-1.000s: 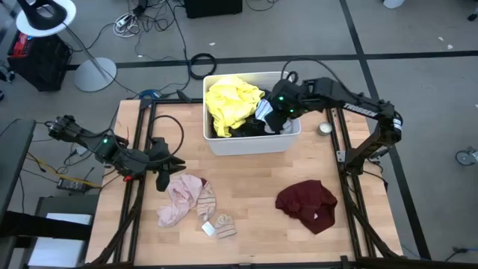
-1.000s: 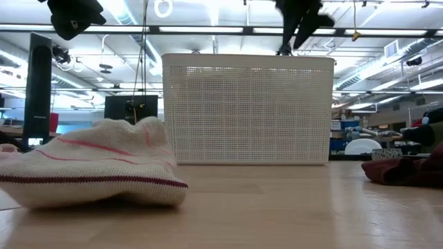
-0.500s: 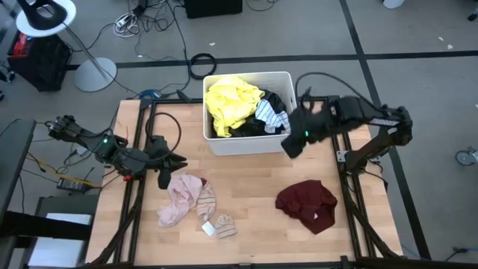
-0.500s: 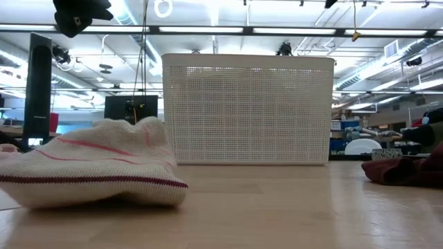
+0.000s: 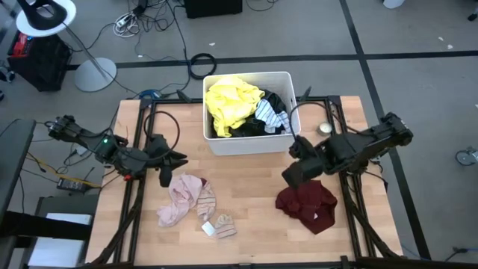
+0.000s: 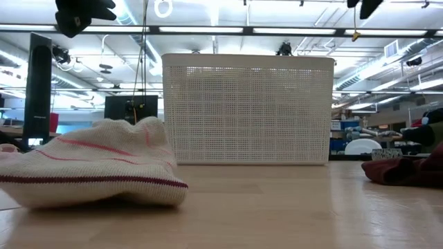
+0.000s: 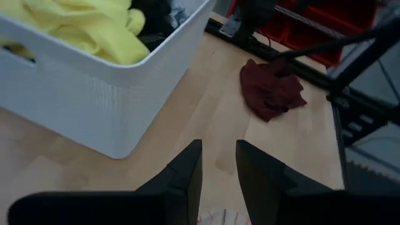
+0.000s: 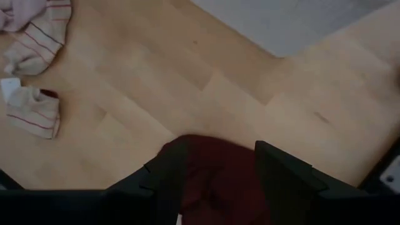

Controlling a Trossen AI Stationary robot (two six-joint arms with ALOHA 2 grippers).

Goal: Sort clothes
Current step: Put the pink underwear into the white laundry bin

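Maroon garment (image 5: pixel 307 205): one, crumpled on the table's near right part; lies just below the right gripper (image 5: pixel 293 174), seen between its fingers in the right wrist view (image 8: pixel 219 164); also seen far off in the left wrist view (image 7: pixel 270 89).
Pale pink garment (image 5: pixel 179 202): one, heaped on the table's near left part, just near-right of the left gripper (image 5: pixel 166 178).
Striped socks: two counted; one (image 5: pixel 206 199) lies against the pink garment's right edge, one (image 5: pixel 222 224) just nearer, beside a small white tag (image 5: pixel 209 229).
Yellow garment (image 5: pixel 230 104): one, piled in the left half of the white bin (image 5: pixel 249 142).
Dark garment (image 5: pixel 275 103): one, in the bin's far right part.
Striped white-grey fabric (image 5: pixel 270 116): one piece, in the bin's right half, on the dark garment.
White bin: one, at the table's far middle; mesh wall fills the low view's centre (image 6: pixel 248 111).
Right gripper: held over the table between bin and maroon garment, fingers spread apart, nothing held.
Left gripper: held at the table's left edge, pointed towards the bin; fingers (image 7: pixel 180 181) set a narrow gap apart, nothing held.
Small round object (image 5: pixel 325 128): one, on the table right of the bin; kind cannot be told.
Table (image 5: pixel 254 217): one, light wood.
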